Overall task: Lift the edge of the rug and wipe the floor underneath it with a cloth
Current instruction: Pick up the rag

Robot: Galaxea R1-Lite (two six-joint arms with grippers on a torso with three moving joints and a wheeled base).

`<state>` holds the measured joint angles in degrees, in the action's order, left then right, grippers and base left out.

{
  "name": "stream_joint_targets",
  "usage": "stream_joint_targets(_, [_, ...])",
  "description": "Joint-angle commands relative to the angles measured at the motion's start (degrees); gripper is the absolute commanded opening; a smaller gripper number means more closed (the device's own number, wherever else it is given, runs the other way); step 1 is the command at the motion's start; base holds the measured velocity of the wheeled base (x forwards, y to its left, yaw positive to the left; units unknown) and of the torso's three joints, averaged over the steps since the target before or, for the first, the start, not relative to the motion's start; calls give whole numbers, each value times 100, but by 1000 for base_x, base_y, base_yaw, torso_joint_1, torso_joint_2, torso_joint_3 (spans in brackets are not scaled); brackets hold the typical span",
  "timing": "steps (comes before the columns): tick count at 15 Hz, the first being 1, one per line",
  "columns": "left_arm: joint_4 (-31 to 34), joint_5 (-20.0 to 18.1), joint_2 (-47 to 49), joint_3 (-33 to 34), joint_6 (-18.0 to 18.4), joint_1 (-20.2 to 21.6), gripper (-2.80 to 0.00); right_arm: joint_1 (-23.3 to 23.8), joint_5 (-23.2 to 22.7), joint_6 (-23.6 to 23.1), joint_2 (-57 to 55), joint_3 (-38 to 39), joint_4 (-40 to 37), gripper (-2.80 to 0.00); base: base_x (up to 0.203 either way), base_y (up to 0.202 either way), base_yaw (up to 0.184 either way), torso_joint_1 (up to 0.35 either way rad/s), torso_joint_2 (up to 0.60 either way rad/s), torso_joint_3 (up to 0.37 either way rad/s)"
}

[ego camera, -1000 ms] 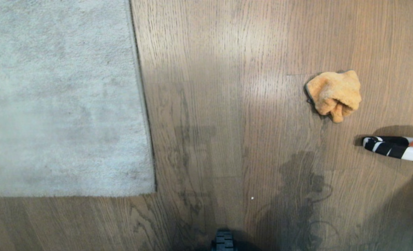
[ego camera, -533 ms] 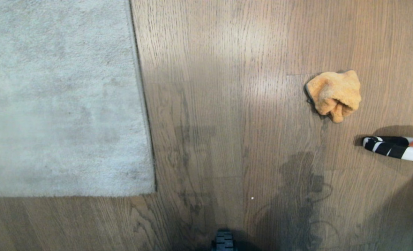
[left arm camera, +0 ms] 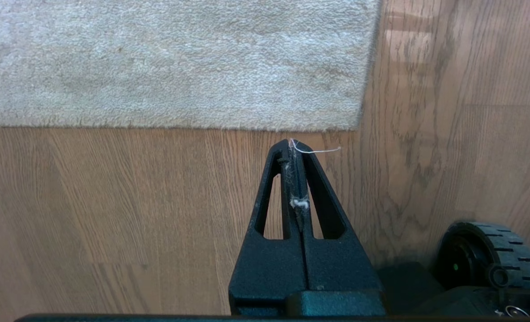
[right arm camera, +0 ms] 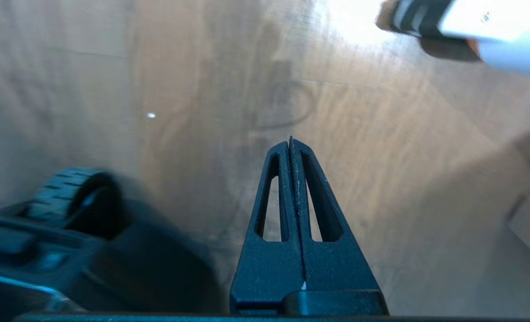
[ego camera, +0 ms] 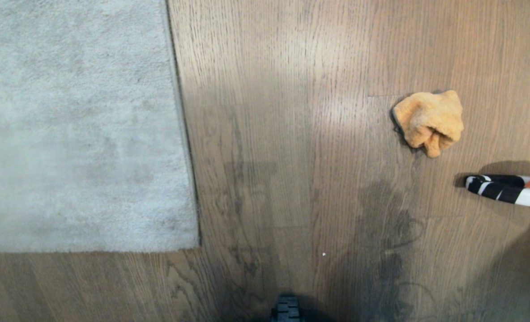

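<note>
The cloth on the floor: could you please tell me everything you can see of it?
The cloth is a small orange-tan rag of soft, fuzzy fabric, crumpled into a loose lump with folds bunched at its near side. A thin dark trim shows along its left edge. It lies on the brown wood-grain floor, on the right of the head view, well apart from the grey rug. Nothing but the floor touches it; neither gripper is near it.

The left gripper (left arm camera: 296, 147) hangs well above the floor with its jaws pressed together, lint caught between them. The right gripper (right arm camera: 291, 144) likewise has its jaws closed, empty.
</note>
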<state>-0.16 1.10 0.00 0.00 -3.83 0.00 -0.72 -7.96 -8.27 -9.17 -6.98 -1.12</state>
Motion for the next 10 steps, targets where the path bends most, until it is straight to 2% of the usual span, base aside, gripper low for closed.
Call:
stream_joint_targets(1, [-2, 4, 0, 0, -4, 0, -280, -164, -36, -9, -1200, -433, 164, -280, 0, 0, 0, 0, 0, 0])
stream_joint_targets(3, [-2, 4, 0, 0, -4, 0, -280, -246, -49, -13, -2266, -701, 792, -280, 0, 0, 0, 0, 0, 0])
stream_joint_targets(9, [-2, 4, 0, 0, -4, 0, -280, -302, -63, -23, -4796, -969, 3342, -280, 0, 0, 0, 0, 0, 0])
stream_joint_targets(10, [-2, 4, 0, 0, -4, 1, -280, -303, -64, -16, -5164, -1003, 3762, 0, 0, 0, 0, 0, 0, 0])
